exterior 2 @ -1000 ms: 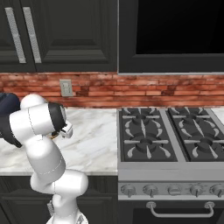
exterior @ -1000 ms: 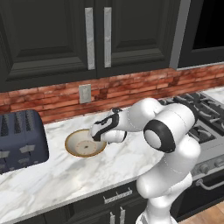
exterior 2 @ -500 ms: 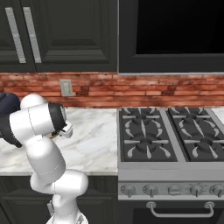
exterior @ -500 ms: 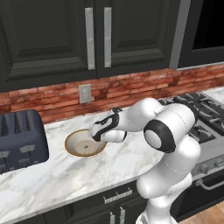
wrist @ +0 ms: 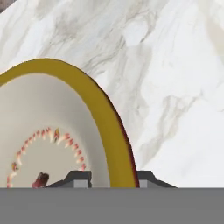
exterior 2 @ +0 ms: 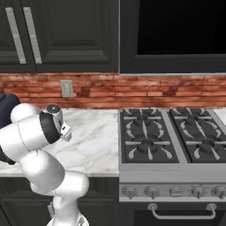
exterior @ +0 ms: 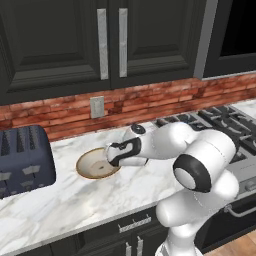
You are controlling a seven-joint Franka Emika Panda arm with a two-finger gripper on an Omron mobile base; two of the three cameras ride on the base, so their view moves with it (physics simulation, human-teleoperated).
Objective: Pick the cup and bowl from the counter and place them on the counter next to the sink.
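End effector (wrist: 109,178) tips sit on both sides of the bowl (exterior: 95,164) rim, pinching it. A firm squeeze should come first, then a slow, straight lift off the surface (exterior: 75,205).

bowl (exterior: 92,164): wide, shallow, pale with tan rim – upright on counter, right edge hidden behind the arm
bowl inside: pale, ring of reddish marks – possibly a painted pattern
counter (exterior: 70,200): white marble, grey-veined

The bowl (exterior: 95,164) sits on the surface (exterior: 75,205), with the toaster (exterior: 22,161) at its nine o'clock. The stove (exterior 2: 170,139) lies at its three o'clock. The hand (exterior: 113,156) straddles the bowl's three o'clock rim.
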